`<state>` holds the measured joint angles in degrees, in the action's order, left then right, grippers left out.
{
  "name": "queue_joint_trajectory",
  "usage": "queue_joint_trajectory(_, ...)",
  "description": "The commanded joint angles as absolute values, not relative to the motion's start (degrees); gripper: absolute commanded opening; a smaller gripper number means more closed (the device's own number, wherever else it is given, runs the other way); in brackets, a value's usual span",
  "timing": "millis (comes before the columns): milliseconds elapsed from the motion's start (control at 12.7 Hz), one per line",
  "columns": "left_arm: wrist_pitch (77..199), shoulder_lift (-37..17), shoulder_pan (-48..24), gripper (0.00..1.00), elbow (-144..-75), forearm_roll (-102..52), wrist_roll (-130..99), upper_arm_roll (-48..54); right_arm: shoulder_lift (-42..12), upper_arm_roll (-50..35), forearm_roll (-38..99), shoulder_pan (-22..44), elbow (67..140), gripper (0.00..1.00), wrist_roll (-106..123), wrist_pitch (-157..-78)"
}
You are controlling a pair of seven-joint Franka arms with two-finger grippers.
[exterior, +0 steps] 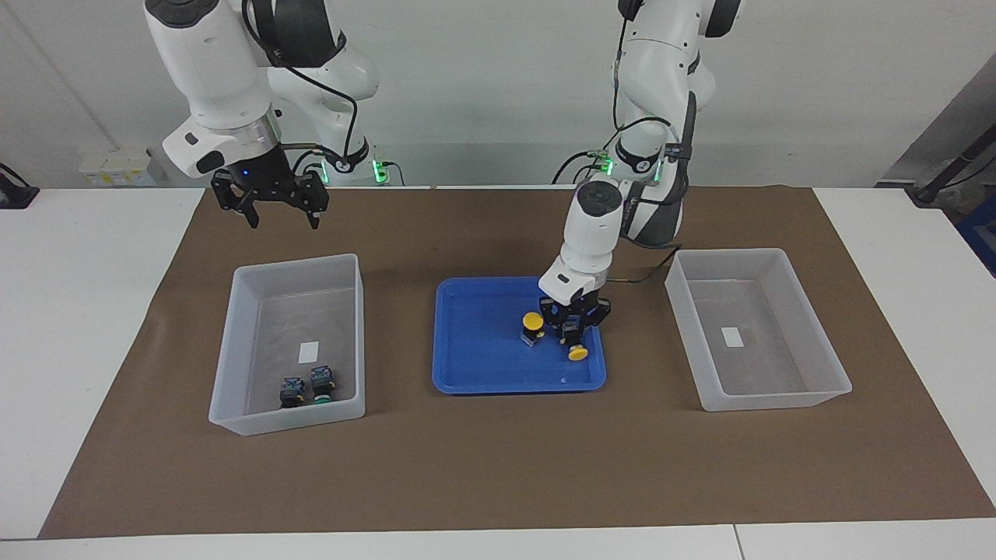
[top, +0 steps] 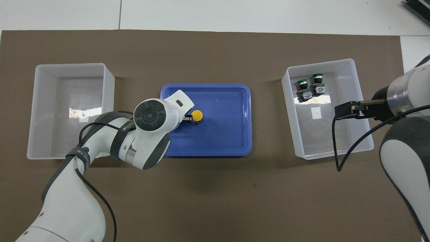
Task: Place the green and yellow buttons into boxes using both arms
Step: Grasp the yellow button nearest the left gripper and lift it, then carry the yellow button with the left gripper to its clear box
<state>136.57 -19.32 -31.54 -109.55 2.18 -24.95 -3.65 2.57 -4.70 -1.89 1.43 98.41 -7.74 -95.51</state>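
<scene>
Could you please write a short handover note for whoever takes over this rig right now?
Left claw: shut on a yellow button, low over the blue tray.
Right claw: open, empty, waiting above its box.
Done: both green buttons lie in that box.
Left: carry the held button to the empty box at the left arm's end, then fetch the second yellow button, standing cap-up in the tray.
</scene>
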Motion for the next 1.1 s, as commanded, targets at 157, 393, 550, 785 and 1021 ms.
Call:
queue_joint_trajectory(157, 126.41, -18.72, -25.77, 0.0, -99.78, 3.16, -23.12, -3.52, 3.25, -4.13, -0.26, 1.49, 99.32, 1.0, -6.94, -95.8)
queue_joint_trajectory(393, 118.68, -19.07, -18.75, 0.0, -92.22, 2.37, -15.94, -3.43, 3.25, -4.13, -0.26, 1.49, 99.32, 1.0, -6.94, -95.8)
queue_joint_trajectory(550, 117.25, -19.16, -13.91, 0.0, -90.97, 2.2, -9.96, -3.43, 3.25, -4.13, -0.26, 1.49, 99.32, 1.0, -6.94, -95.8)
queue_joint_trajectory(785, 117.25, -18.72, -6.44, 0.0, -92.54, 1.76, 0.67, -3.34, 3.25, -4.13, -0.26, 1.49, 99.32, 1.0, -6.94, -95.8)
queue_joint_trajectory(1021, 120.39, -17.32, -2.99, 0.0, -98.06, 1.76, 5.62, -3.51, 3.25, -4.13, -0.26, 1.49, 99.32, 1.0, -6.94, -95.8)
